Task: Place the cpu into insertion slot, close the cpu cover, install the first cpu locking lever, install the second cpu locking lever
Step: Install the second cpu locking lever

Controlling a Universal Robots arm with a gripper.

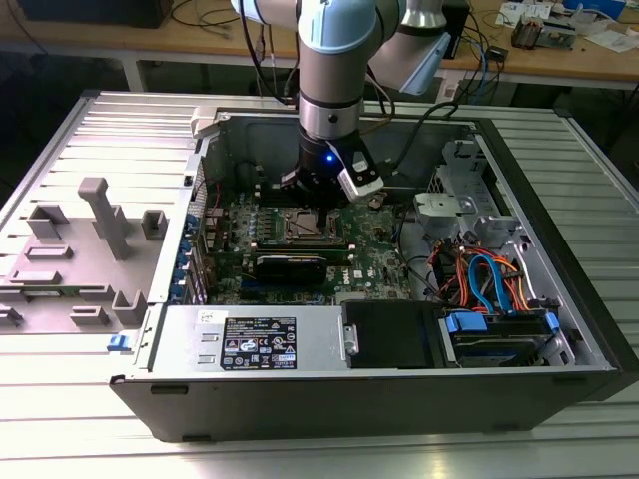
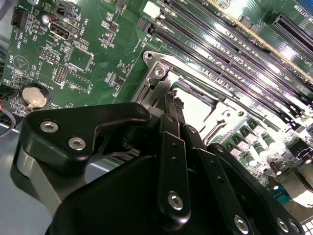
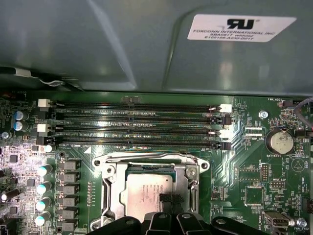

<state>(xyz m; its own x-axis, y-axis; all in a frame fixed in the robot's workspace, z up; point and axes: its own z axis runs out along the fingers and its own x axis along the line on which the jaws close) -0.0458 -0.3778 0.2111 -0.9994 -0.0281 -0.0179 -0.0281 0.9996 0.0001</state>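
Black two-fingered pincer (image 3: pixel 168 208) lowered over the silver-grey square cpu (image 3: pixel 146 193), which lies in the silver-rimmed insertion slot (image 3: pixel 108 196) of the green motherboard (image 3: pixel 254 171). Fingertips nearly together, above the chip; nothing grasped. Thin silver cpu cover (image 3: pixel 146 157) lies flat around it.

Ribbed grey metal table (image 1: pixel 559 150) carries open computer case (image 1: pixel 379 384), lying on its side. Grey plastic fixture tray (image 1: pixel 85 254) lies at exterior view's left, just beside case.

exterior view high, far; both wrist views close over motherboard (image 3: pixel 244 161).
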